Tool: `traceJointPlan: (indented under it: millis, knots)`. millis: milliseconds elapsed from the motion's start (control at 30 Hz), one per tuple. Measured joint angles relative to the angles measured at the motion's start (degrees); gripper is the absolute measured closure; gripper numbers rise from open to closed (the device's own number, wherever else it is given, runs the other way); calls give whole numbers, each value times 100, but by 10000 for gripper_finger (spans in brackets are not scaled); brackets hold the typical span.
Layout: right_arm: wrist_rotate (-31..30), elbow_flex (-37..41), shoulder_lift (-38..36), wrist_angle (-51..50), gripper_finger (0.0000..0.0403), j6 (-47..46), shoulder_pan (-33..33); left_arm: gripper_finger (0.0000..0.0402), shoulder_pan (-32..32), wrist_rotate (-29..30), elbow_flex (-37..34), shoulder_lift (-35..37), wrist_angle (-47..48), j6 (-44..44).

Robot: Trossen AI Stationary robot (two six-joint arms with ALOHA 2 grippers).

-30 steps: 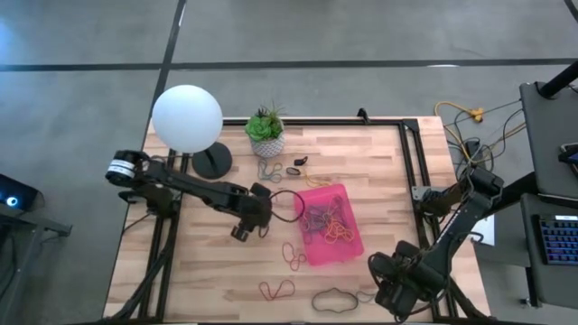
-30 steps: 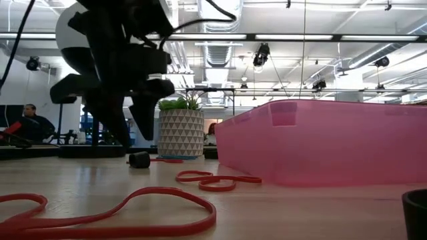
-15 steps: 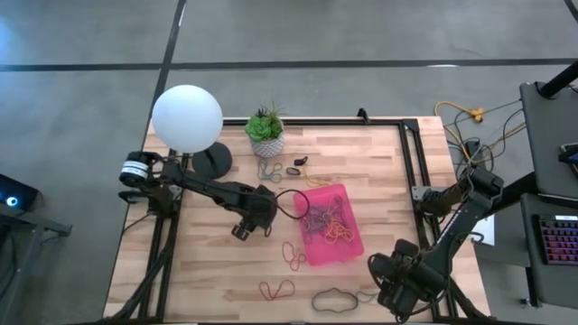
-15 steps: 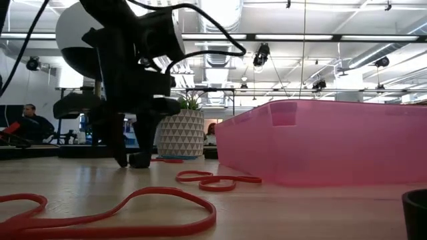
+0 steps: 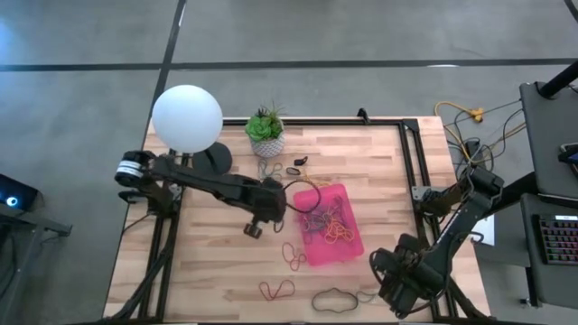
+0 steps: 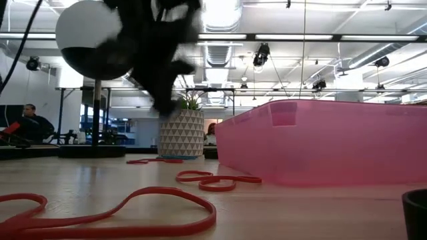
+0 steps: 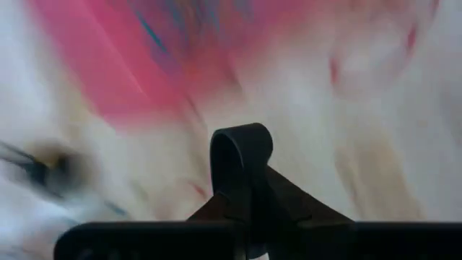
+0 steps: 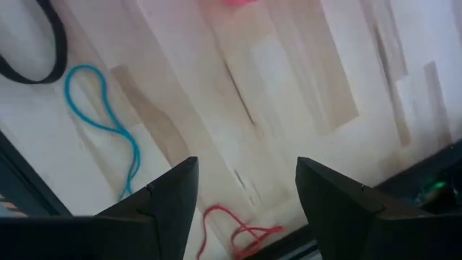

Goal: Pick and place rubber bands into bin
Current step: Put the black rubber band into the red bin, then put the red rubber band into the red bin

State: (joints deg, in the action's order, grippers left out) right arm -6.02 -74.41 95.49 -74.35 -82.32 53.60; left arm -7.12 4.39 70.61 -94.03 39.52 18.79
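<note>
left hand: dark fingers pressing together, a black band loop showing between them | bin: pink shape smearing across beyond the fingertips, blue streaks showing inside | table: pale wood blurring around the hand

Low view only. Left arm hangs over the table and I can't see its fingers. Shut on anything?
Observer: Left gripper is shut. A black band is pinched.
Operator: Where is it relative to the bin?
Observer: From above, just off the bin's left side, not over it.
Operator: Anything inside? The wall blocks me.
Observer: Yes, a tangle of bands lies in it.
</note>
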Motion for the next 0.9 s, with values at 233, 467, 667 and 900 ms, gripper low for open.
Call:
traceJointPlan:
  millis: [233,467,667,900]
  knots:
    - [-154,4,-8,-72,183,-5,0,400,115,-358,1071,-35,-1759,274]
    - [-192,4,-13,-116,183,-75,-46,361,249,-329,1586,-1068,-2103,-229]
    - [-192,7,-14,-142,183,-236,-42,243,226,-213,1948,-1588,-1563,-785]
    - [-318,12,-16,-202,183,32,-58,129,194,-41,1917,-798,-853,-795]
